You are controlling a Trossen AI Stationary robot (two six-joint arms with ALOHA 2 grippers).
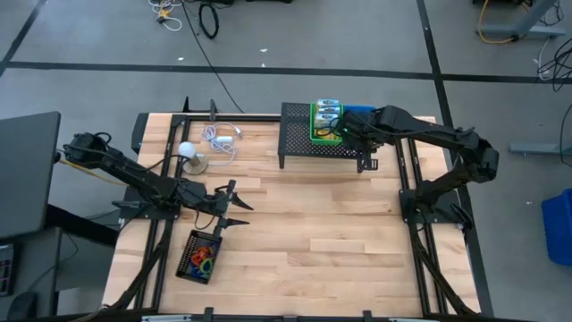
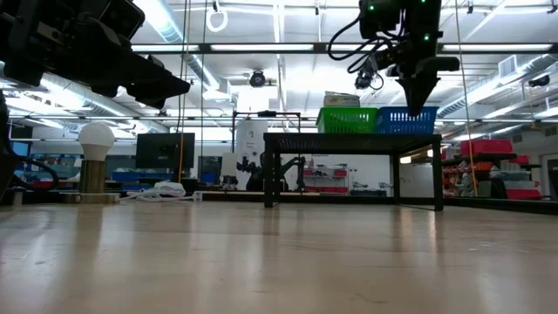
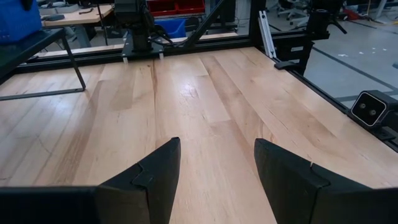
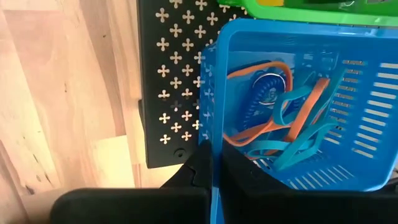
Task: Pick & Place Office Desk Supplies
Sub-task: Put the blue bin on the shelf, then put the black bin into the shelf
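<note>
A blue basket [image 4: 298, 106] holds orange and blue loops [image 4: 280, 118] and stands on a black perforated shelf [image 1: 299, 134]. A green basket [image 1: 326, 123] with silver-white packets [image 1: 328, 111] stands beside it. My right gripper [image 4: 214, 171] hangs over the blue basket's near rim with its fingers shut, only a thin slit between them, and the rim shows in it. In the low view the right gripper [image 2: 417, 100] points down at the blue basket [image 2: 405, 119]. More coloured loops [image 1: 204, 261] lie in a black tray [image 1: 189, 259]. My left gripper [image 1: 234, 206] is open above the table, just beyond that tray.
A white ball [image 1: 186, 150] on a round stand and a white coiled cable [image 1: 222, 139] sit at the table's far left. The shelf stands on legs [image 2: 270, 174] at the far edge. Bare wood [image 3: 205, 93] stretches ahead of the left gripper [image 3: 217, 174].
</note>
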